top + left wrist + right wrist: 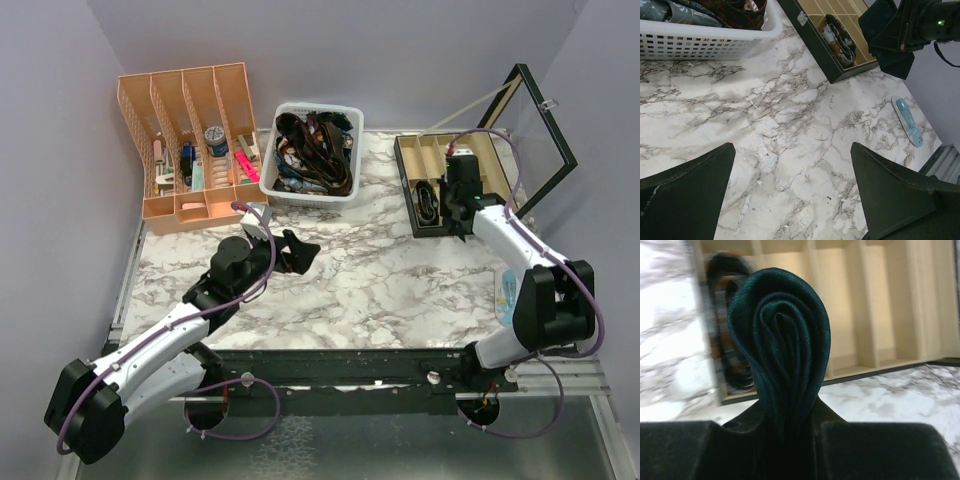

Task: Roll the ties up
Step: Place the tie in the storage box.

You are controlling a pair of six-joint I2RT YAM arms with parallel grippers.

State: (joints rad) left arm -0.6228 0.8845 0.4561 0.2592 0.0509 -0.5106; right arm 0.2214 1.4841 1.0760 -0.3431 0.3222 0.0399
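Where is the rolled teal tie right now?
In the right wrist view, the rolled teal tie is pinched in the right claw, held over the divided wooden box at the table's far right, near another rolled tie inside it.

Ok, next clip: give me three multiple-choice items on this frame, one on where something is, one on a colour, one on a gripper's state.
1. Where does the right gripper hold the rolled fabric necktie?
A) down on the floor
B) at the open black-framed wooden divided box
C) against the back wall

2. What colour is that necktie?
A) red
B) dark teal
C) yellow

3. The left gripper is:
A) open and empty
B) shut on a necktie
C) shut on a cable

Answers:
1 B: the right wrist view shows the box's compartments just behind the roll.
2 B: the dark folds carry a teal sheen.
3 A: its jaws stand wide apart with only the white marble-patterned table between them.
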